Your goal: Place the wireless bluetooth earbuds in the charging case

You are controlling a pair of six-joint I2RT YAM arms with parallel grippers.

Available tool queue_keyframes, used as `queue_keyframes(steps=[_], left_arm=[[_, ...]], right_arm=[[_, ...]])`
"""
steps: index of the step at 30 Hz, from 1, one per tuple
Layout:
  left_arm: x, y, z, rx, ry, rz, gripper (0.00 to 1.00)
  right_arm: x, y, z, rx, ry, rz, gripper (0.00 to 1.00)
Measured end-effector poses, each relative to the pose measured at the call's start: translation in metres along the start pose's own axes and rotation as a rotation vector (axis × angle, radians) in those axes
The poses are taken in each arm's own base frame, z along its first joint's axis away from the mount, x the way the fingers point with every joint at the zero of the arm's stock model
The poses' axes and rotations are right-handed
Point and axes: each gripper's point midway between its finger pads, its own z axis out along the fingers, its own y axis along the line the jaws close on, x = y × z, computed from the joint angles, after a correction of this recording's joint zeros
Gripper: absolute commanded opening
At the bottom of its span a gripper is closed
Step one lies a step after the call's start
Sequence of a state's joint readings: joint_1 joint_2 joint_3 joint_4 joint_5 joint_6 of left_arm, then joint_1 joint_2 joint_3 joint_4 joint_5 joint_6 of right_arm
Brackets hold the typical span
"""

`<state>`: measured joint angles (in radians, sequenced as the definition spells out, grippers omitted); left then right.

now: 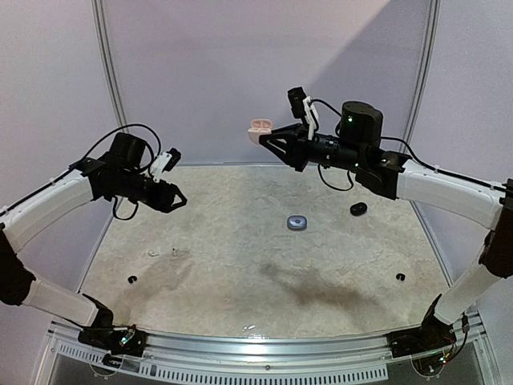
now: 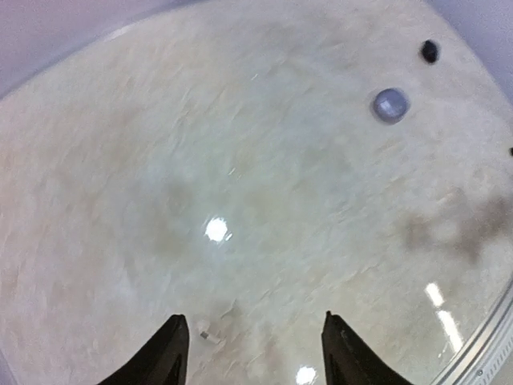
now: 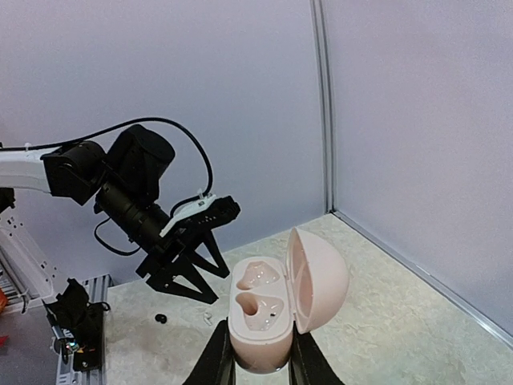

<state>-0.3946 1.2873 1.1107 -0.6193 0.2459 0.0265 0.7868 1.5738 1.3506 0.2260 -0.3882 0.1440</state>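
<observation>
My right gripper (image 3: pixel 260 357) is shut on a pale pink charging case (image 3: pixel 258 309), holding it high above the back of the table (image 1: pixel 261 127). The lid stands open and both sockets look empty. My left gripper (image 2: pixel 252 317) hangs open above the table's left side (image 1: pixel 171 197), nothing between its fingers. A white earbud (image 2: pixel 207 333) lies on the table just inside the left fingertip (image 2: pixel 175 341). In the top view faint white earbuds (image 1: pixel 152 253) lie left of centre. A black earbud (image 1: pixel 132 279) lies near the front left, another (image 1: pixel 400 277) at the front right.
A closed grey-blue case (image 1: pixel 298 223) lies at the table's middle, with a black case (image 1: pixel 358 209) to its right. Both show in the left wrist view, grey (image 2: pixel 390 104) and black (image 2: pixel 430 50). Walls stand close behind and at both sides.
</observation>
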Motion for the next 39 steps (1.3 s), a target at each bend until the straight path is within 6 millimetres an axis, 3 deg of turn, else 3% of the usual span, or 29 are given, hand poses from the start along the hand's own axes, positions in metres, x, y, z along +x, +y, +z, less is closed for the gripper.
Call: queue_keyframes(steps=[2, 5, 10, 17, 19, 25, 33, 39], left_arm=[[0.025, 0.027, 0.009, -0.09, 0.104, -0.099, 0.54], [0.051, 0.046, 0.015, -0.169, 0.21, -0.208, 0.53], [0.076, 0.055, 0.027, -0.23, 0.305, -0.342, 0.43], [0.111, 0.063, 0.054, -0.271, 0.431, -0.446, 0.42], [0.119, 0.064, 0.061, -0.278, 0.473, -0.458, 0.31], [0.134, 0.076, 0.101, -0.293, 0.635, -0.457, 0.32], [0.134, 0.069, 0.09, -0.271, 0.665, -0.37, 0.37], [0.146, 0.07, 0.09, -0.277, 0.718, -0.364, 0.36]], right_arm=[[0.002, -0.005, -0.001, 0.03, 0.01, 0.002, 0.0], [0.007, -0.009, -0.001, 0.049, 0.029, -0.005, 0.0], [0.016, -0.009, -0.001, 0.042, 0.048, -0.03, 0.0], [0.025, -0.012, -0.002, 0.055, 0.077, -0.046, 0.0], [0.025, -0.013, -0.002, 0.067, 0.071, -0.037, 0.0], [0.044, -0.012, 0.0, 0.1, 0.095, -0.008, 0.0], [0.047, -0.005, 0.004, 0.112, 0.093, 0.014, 0.0], [0.046, -0.004, 0.005, 0.114, 0.087, 0.02, 0.0]])
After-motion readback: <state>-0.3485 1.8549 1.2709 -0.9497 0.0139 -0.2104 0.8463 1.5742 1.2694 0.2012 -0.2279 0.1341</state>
